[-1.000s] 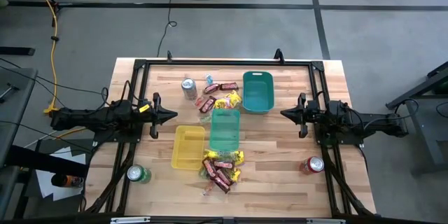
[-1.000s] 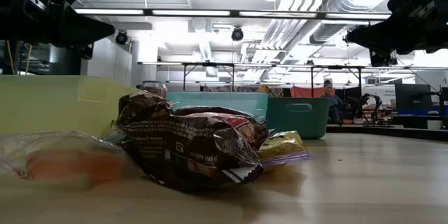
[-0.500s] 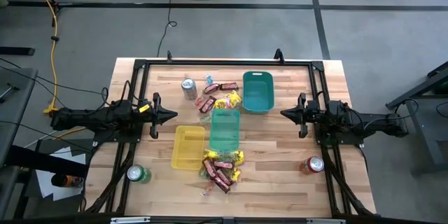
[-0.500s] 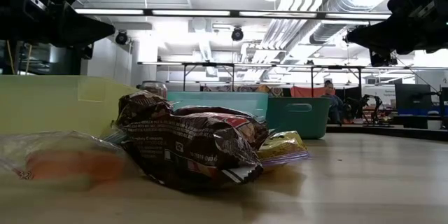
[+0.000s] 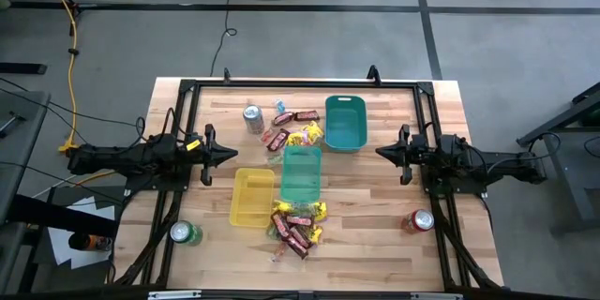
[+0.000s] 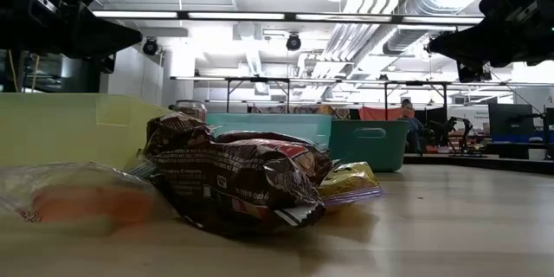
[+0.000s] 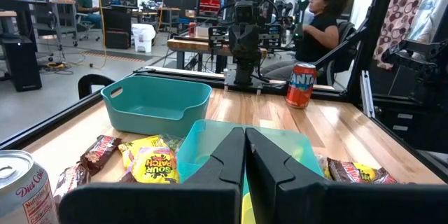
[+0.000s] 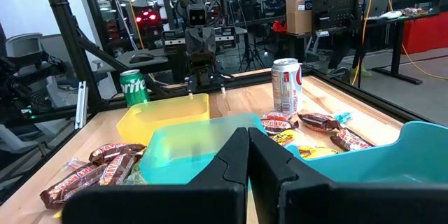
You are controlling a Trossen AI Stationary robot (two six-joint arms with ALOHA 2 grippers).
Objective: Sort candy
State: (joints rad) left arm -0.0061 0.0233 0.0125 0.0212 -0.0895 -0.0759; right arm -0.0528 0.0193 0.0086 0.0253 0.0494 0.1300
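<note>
From above, the left gripper (image 5: 232, 155) and right gripper (image 5: 379, 153) hang closed and empty either side of the central teal tray (image 5: 301, 172), candy (image 5: 296, 228) heaped just beside it. Low view: brown bars (image 6: 238, 177) fill the foreground. Wrist views: fingers (image 7: 227, 161) pressed together, touching nothing.

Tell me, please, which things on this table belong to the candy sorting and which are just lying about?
For the job:
- candy pile near the table's front
- candy pile farther back
- yellow tray
- two teal trays

Just lying about:
- silver can
- green can
- red can
</note>
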